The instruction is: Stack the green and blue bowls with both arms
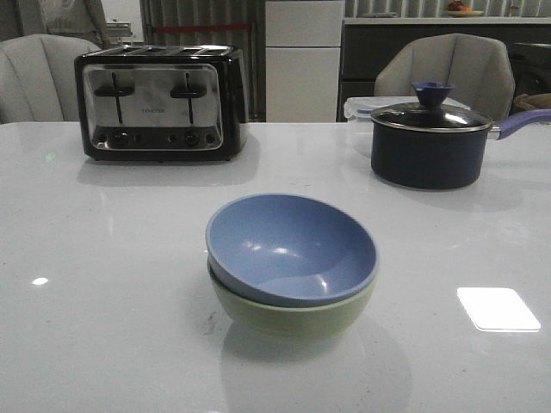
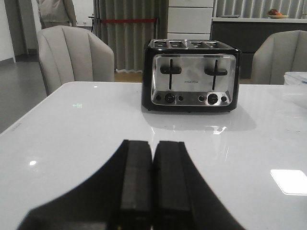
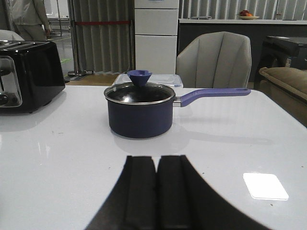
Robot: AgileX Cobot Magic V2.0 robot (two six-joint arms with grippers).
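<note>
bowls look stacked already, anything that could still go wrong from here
Little is left to fail. The blue bowl sits slightly askew in the green bowl, its rim higher on the left, so a bump might rock or shift it. Both the left gripper and the right gripper are shut and empty, well above the table; a careless sweep could hit the toaster or the saucepan ahead.

Front camera low over the glossy white table, both wrist cameras well above tabletop facing forward, sharing black-and-chrome four-slot toaster.
</note>
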